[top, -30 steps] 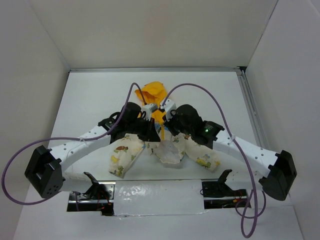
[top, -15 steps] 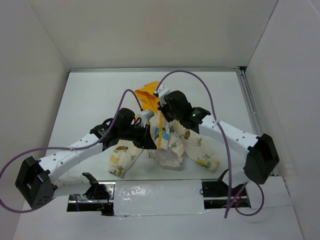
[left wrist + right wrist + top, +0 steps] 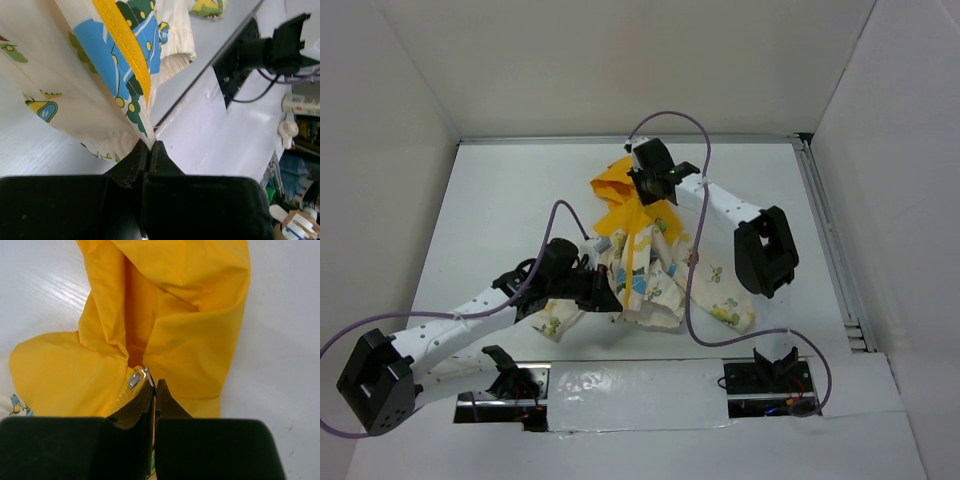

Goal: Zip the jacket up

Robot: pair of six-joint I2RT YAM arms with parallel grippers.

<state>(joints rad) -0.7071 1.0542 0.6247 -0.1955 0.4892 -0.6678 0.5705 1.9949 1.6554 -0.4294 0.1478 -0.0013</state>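
Note:
The jacket lies in the middle of the table, its yellow hood at the far end and its printed cream body stretched toward me. My right gripper is at the collar below the hood, shut on the zipper pull. The silver slider sits at the top of the yellow zipper, against the hood. My left gripper is shut on the jacket's bottom hem, where the yellow zipper tape ends. The zipper line runs closed between the two grippers.
White walls enclose the table on three sides. A metal rail runs along the right edge. Two black mounts and a taped strip lie at the near edge. The right arm's purple cable hangs over the jacket.
My right gripper has moved away from me up the jacket's front to the collar, with the zipper pull in it. My left gripper kept the hem and drew back toward the near left.

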